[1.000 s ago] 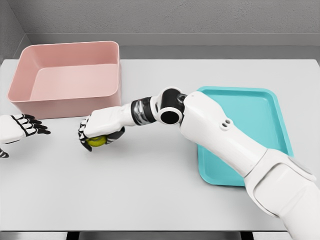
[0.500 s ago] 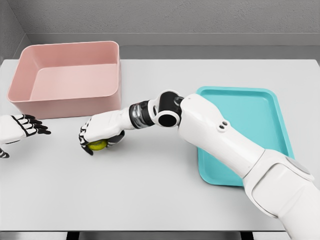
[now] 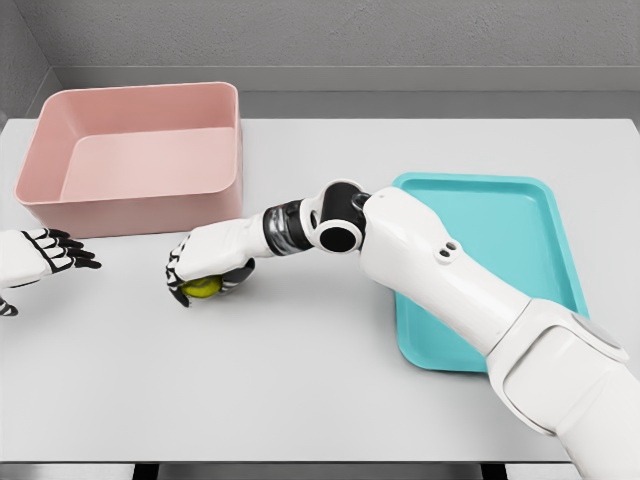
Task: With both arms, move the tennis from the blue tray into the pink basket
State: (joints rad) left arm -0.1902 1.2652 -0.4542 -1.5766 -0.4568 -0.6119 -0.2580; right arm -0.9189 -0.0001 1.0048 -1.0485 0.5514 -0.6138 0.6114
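Note:
The yellow-green tennis ball (image 3: 201, 288) lies low on the white table, just in front of the pink basket (image 3: 135, 215). My right hand (image 3: 205, 275) reaches across from the right and covers the ball from above, fingers curled around it. The blue tray (image 3: 555, 250) lies at the right, partly hidden by my right arm, with nothing showing on it. My left hand (image 3: 60, 252) hovers at the left edge, fingers spread and holding nothing, a short way left of the ball.
The pink basket stands open at the back left, its front wall close behind the ball. The table's front edge (image 3: 320, 462) runs along the bottom of the view.
My right hand with the ball sank toward the table, then shifted slightly right. The left hand has stayed where it was.

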